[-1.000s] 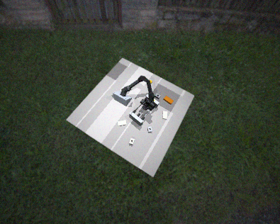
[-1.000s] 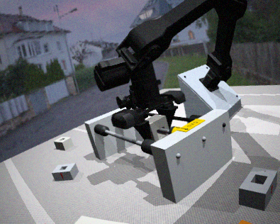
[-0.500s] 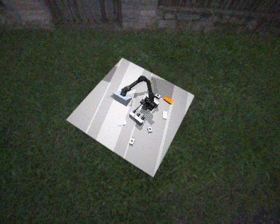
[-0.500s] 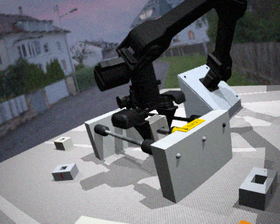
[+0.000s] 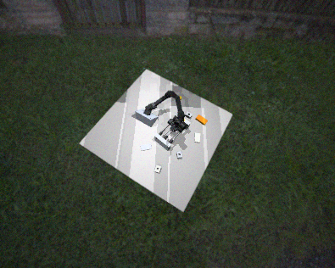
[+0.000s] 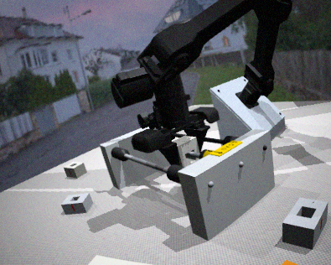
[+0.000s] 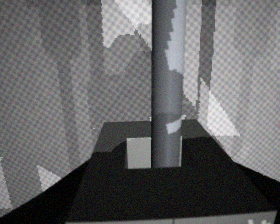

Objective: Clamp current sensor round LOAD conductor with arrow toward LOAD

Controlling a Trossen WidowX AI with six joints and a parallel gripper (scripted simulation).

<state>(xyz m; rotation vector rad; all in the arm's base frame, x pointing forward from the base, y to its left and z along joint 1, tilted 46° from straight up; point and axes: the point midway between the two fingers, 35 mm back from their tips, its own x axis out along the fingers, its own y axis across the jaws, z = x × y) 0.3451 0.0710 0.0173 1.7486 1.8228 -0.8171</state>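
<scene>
A stand of two grey panels (image 6: 236, 180) (image 5: 163, 142) carries several rods. The middle conductor (image 6: 193, 155) (image 7: 168, 95) has a yellow marker (image 6: 228, 148) beside the near panel; its lettering looks upside down and is hard to read. The pale sensor (image 6: 183, 148) is at this conductor, between the panels, with a dark opening facing the near panel. My gripper (image 6: 186, 151) points down over the stand and is shut on the sensor, black fingers on either side. In the wrist view the rod runs down into the dark shape between the fingers. The sensor's latch and arrow cannot be made out.
Outer rods (image 6: 148, 163) with black end collars flank the middle one. Three blocks with square holes stand around the stand: two at left, one at right (image 6: 305, 224). An orange block (image 5: 201, 120) and pale flat pieces (image 5: 197, 137) (image 5: 146, 147) lie nearby.
</scene>
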